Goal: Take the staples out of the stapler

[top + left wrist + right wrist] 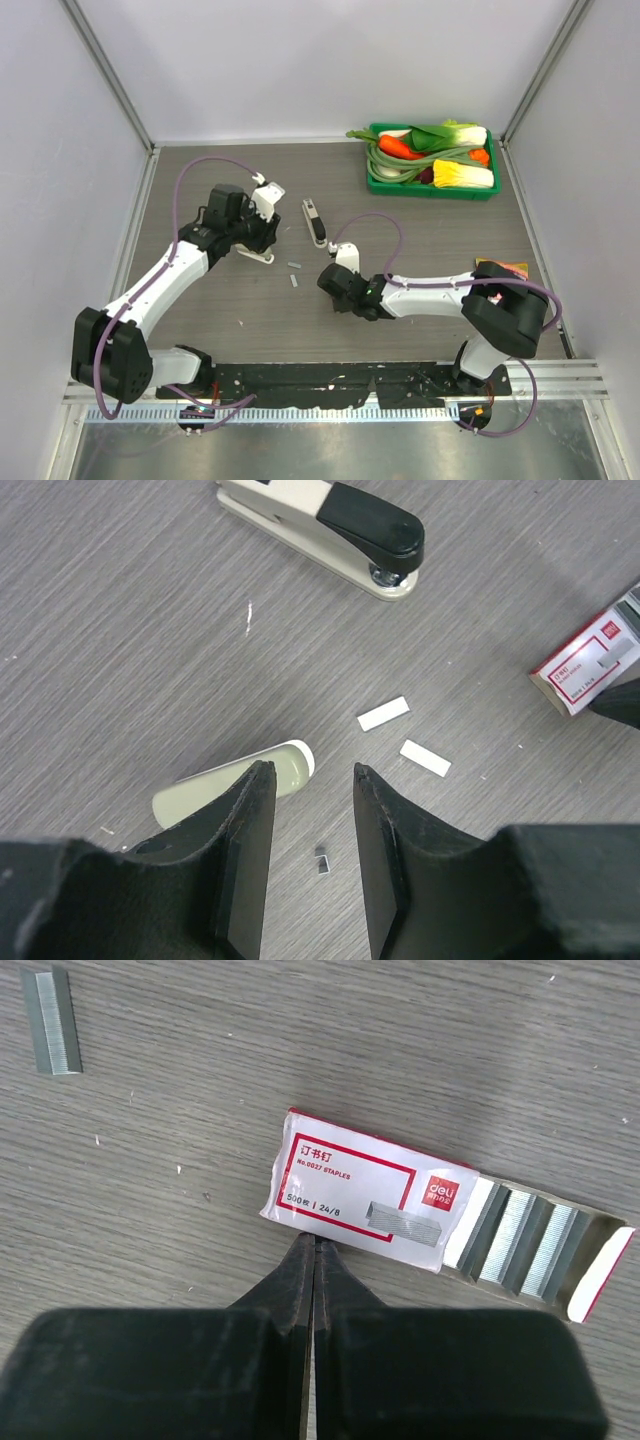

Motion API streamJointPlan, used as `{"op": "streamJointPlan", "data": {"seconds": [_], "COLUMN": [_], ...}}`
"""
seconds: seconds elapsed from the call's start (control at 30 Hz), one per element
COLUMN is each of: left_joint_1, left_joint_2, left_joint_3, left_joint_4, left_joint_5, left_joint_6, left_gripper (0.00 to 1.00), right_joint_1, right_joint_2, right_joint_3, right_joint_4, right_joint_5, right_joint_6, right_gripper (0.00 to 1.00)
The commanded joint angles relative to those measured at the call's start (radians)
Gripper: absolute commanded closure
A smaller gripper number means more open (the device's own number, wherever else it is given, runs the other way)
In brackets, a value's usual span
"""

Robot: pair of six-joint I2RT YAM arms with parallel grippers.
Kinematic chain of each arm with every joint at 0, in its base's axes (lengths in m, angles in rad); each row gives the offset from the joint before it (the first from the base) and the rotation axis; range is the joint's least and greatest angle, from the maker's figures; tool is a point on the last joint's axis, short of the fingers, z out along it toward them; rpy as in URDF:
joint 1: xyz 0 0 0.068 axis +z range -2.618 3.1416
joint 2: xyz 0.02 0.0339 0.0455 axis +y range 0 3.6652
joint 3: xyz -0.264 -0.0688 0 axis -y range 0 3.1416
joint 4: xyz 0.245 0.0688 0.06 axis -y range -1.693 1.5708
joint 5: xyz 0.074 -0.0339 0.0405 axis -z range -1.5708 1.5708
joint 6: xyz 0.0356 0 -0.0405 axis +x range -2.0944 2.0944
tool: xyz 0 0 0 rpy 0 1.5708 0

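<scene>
Left wrist view, left to right. Flat olive piece (pixel 225 788) with a whitish tip lies on the table (pixel 120 630) at 9 o'clock of the left gripper (pixel 310 770). It is partly under one finger; contact cannot be told. Jaws stand part open with nothing held. Between them is bare table and a tiny metal bit (pixel 321 857). The loose staples (pixel 384 713) are two short strips at 1 o'clock of the gripper, near each other but not touching, and outside the stapler (pixel 330 525). That lies at 12 o'clock, well apart, arm down, black head to the right, nothing touching it. The box (pixel 590 665) is at 3 o'clock, by the frame edge.

Right wrist view. One strip lies alone at 10 o'clock. Box at 12 o'clock: red-and-white sleeve, tray slid out to the right with more strips inside. The right gripper (pixel 312 1250) is closed, fingers pressed together and empty, tips at the box's near edge; touching or just above, cannot tell.

Top external view. Both strips sit near table centre, between the two grippers. Stapler is just beyond them at 12 o'clock. Green bin (pixel 425 192) of vegetables (pixel 440 150) is at 2 o'clock, in the far corner.
</scene>
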Motion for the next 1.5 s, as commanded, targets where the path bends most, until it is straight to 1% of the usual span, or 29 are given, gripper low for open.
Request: {"op": "streamJointPlan", "data": {"seconds": [0.0, 0.03, 0.07, 0.17, 0.2, 0.3, 0.37, 0.53, 0.63, 0.8, 1.23, 1.47], "left_joint_1": [0.002, -0.002, -0.007, -0.047, -0.060, -0.117, -0.148, -0.168, -0.174, -0.180, -0.182, -0.182], "left_joint_2": [-0.016, -0.013, -0.010, 0.013, 0.021, 0.065, 0.116, 0.235, 0.281, 0.324, 0.393, 0.435], "left_joint_3": [-0.002, -0.004, -0.004, -0.006, -0.009, -0.007, -0.001, 0.062, 0.086, 0.106, 0.114, 0.149], "left_joint_4": [-0.020, -0.030, -0.034, -0.060, -0.062, -0.073, -0.079, -0.142, -0.165, -0.151, -0.128, -0.123], "left_joint_5": [0.069, 0.095, 0.101, 0.130, 0.130, 0.121, 0.117, 0.126, 0.138, 0.138, 0.155, 0.152], "left_joint_6": [0.032, 0.055, 0.070, 0.142, 0.158, 0.242, 0.291, 0.379, 0.418, 0.460, 0.593, 0.615], "left_gripper": [0.59, 0.58, 0.59, 0.58, 0.59, 0.59, 0.59, 0.59, 0.59, 0.59, 0.59, 0.59], "right_joint_1": [-0.005, -0.005, -0.005, -0.003, -0.004, -0.004, -0.005, -0.005, -0.006, -0.006, -0.011, -0.012], "right_joint_2": [-0.018, -0.033, -0.050, -0.163, -0.226, -0.341, -0.381, -0.478, -0.507, -0.550, -0.579, -0.587], "right_joint_3": [0.007, -0.016, -0.028, -0.076, -0.082, -0.082, -0.062, -0.039, -0.041, -0.038, -0.039, -0.038], "right_joint_4": [0.026, 0.040, 0.054, 0.074, 0.059, 0.001, -0.026, -0.070, -0.076, -0.087, -0.096, -0.096], "right_joint_5": [-0.035, -0.061, -0.119, -0.172, -0.170, -0.121, -0.103, -0.051, -0.038, -0.031, -0.034, -0.043], "right_joint_6": [-0.035, -0.044, -0.061, -0.072, -0.072, -0.064, -0.055, -0.026, -0.020, -0.023, -0.015, -0.007], "right_gripper": [0.99, 0.99, 0.99, 0.98, 0.98, 0.96, 0.96, 0.95, 0.95, 0.95, 0.95, 0.95]}}
